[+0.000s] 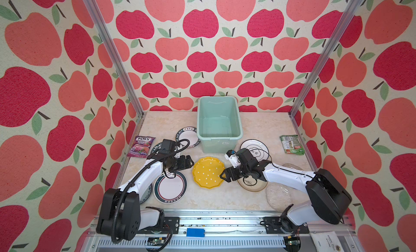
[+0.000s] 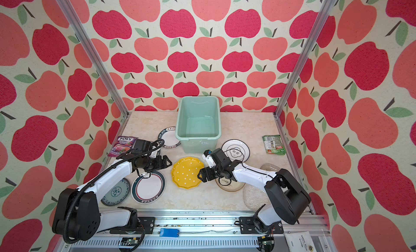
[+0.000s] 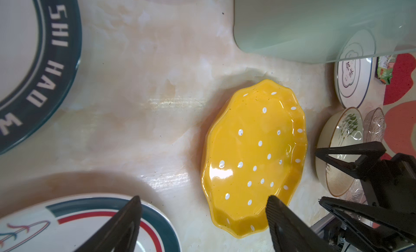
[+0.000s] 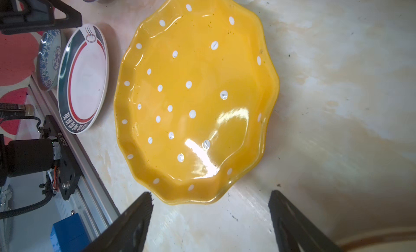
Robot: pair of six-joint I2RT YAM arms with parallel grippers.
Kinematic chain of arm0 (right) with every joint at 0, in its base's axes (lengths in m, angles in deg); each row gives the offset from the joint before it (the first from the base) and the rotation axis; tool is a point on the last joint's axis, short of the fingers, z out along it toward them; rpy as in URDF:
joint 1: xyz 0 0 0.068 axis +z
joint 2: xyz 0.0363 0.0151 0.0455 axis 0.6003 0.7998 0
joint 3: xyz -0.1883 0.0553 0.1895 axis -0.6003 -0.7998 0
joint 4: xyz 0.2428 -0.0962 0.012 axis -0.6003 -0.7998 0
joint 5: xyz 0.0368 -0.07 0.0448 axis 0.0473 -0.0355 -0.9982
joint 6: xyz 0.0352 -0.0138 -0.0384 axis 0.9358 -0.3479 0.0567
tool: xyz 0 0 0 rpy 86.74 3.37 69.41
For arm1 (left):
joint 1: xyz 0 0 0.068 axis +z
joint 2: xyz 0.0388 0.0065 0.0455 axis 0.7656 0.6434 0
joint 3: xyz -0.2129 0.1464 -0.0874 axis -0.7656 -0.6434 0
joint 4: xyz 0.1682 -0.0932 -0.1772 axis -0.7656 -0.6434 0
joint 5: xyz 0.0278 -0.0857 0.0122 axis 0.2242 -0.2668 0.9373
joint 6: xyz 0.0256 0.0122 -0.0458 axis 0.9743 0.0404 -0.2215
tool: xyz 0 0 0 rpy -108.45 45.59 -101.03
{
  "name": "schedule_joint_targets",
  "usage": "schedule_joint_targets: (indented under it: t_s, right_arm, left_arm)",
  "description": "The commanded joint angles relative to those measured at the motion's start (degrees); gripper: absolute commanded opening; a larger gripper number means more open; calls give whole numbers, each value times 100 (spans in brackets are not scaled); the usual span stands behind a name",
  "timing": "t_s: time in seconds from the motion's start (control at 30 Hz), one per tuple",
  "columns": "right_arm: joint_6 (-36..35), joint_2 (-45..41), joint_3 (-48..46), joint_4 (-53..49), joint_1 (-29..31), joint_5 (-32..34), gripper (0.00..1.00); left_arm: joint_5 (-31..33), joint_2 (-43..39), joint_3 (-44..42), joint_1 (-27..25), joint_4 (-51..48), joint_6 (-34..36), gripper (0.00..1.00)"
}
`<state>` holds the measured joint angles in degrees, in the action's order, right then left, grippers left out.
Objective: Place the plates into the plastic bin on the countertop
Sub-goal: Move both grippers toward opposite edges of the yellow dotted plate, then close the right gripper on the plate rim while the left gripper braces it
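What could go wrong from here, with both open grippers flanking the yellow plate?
1. Left gripper and right gripper face each other across the yellow plate; if both go in, they may collide or shove it.
2. The plate lies flat and glossy on the countertop; a finger could slip off its scalloped rim and skid it into the red-ringed plate beside it.

The back wall [image 1: 202,48] and side walls [image 1: 45,104] are covered in cream paper printed with red and coral apples. The corners are framed by aluminium posts [image 1: 112,52], a metal rail [image 1: 225,219] is fixed along the front, and the enclosure is evenly lit.
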<state>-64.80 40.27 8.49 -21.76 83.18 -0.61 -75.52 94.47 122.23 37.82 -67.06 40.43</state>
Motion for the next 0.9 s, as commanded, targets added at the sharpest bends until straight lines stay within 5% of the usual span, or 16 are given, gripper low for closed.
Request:
schedule_joint_targets:
  t_s: [0.0,0.7,0.87]
  right_arm:
    - [-166,324,446,-190,138,-184,84]
    - [350,540,485,-441,250,209,83]
    - [285,871,744,-539,258,41,82]
  left_arm:
    - [122,72,5,-60,-147,201,87]
    - [-284,1035,264,-359,-77,600,69]
    - [-528,1453,418,-358,-133,684,56]
